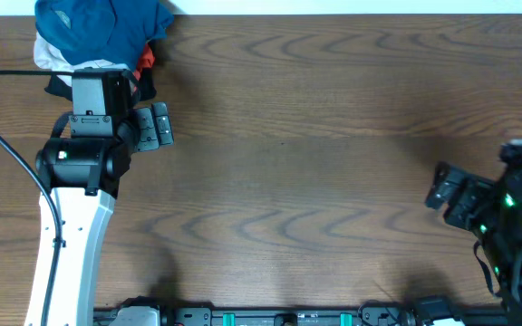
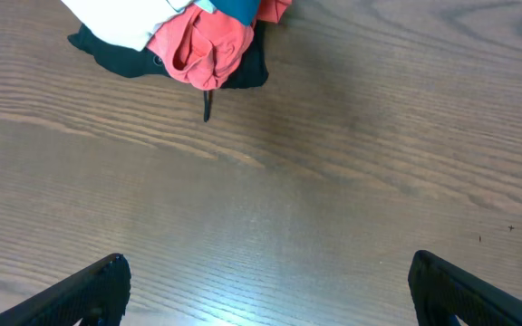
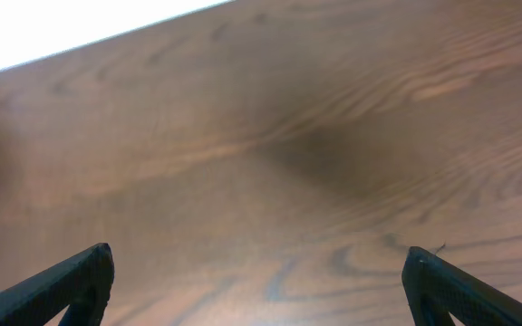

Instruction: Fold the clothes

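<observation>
Left pincer (image 2: pixel 270 294) and right pincer (image 3: pixel 256 294) both spread wide, holding nothing, above a brown wooden tabletop (image 1: pixel 315 163).
Ahead of the left pincer comes bare wood, then an unfolded pile of clothes (image 1: pixel 93 41) at the far left corner of the tabletop: a crumpled red garment (image 2: pixel 202 50) nearest, lying on a black one (image 2: pixel 116 59), a white piece (image 2: pixel 120 18) behind, a blue garment (image 1: pixel 107 18) on top. The right pincer sits well apart at the right edge, facing only wood.

Left pincer (image 2: pixel 265 276), right pincer (image 3: pixel 256 272): both agape
</observation>
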Tool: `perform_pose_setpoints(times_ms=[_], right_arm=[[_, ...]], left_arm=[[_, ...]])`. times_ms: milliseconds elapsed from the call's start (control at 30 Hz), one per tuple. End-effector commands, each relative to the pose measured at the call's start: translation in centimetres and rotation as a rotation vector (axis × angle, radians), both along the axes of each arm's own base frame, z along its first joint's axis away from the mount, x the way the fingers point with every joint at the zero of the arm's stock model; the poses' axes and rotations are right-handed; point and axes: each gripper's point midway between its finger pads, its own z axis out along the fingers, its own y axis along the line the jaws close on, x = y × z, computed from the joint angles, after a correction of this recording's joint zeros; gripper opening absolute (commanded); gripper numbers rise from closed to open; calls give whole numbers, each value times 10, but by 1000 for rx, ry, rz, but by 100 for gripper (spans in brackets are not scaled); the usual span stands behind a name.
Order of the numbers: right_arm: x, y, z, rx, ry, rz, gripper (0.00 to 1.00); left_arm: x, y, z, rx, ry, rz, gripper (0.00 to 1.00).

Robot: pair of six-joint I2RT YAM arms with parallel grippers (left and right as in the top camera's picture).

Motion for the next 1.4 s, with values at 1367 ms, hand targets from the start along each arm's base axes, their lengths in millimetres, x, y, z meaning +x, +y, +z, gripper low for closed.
perform_pose_setpoints(times_ms=[1367], right_arm=[[31,20,-94,-205,-838,275,99]], left_arm=[[1,1,-1,7,2,12,98]])
